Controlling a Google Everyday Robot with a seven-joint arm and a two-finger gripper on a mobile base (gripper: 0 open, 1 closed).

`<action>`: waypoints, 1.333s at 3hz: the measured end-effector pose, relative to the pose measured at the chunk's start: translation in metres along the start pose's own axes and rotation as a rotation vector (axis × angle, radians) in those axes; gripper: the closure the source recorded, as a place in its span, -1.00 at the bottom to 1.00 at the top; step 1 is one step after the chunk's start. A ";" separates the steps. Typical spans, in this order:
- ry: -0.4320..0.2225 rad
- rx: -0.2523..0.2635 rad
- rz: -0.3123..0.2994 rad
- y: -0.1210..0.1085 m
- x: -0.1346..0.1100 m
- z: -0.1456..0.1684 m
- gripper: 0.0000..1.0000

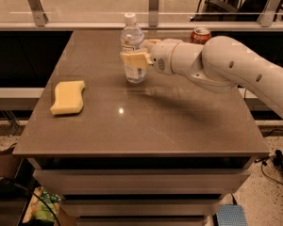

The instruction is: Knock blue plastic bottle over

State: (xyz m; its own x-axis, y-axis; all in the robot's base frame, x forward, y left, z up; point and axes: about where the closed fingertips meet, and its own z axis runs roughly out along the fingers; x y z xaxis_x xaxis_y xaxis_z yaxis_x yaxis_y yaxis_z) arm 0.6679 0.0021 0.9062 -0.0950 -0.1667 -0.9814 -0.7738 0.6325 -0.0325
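The blue plastic bottle (pixel 131 36) is clear with a white cap and a white label. It stands upright on the brown table (pixel 132 121), at the back middle. My gripper (pixel 135 56) reaches in from the right at the bottle's mid height. Its tan tip lies across the front of the bottle's label, right against the bottle. The white arm (pixel 226 62) stretches away to the right.
An orange-red soda can (pixel 201 34) stands at the back right, partly behind my arm. A yellow sponge (pixel 68 97) lies on the left of the table. A glass railing (pixel 153 6) runs behind the table's far edge.
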 end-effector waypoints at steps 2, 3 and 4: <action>0.125 0.027 -0.064 -0.008 -0.006 -0.011 1.00; 0.220 0.059 -0.113 -0.022 -0.013 -0.021 1.00; 0.325 0.106 -0.170 -0.043 -0.023 -0.034 1.00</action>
State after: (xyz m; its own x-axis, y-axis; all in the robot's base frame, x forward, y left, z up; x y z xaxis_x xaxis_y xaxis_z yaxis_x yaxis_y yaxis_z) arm 0.6816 -0.0470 0.9365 -0.1777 -0.4962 -0.8498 -0.7280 0.6474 -0.2257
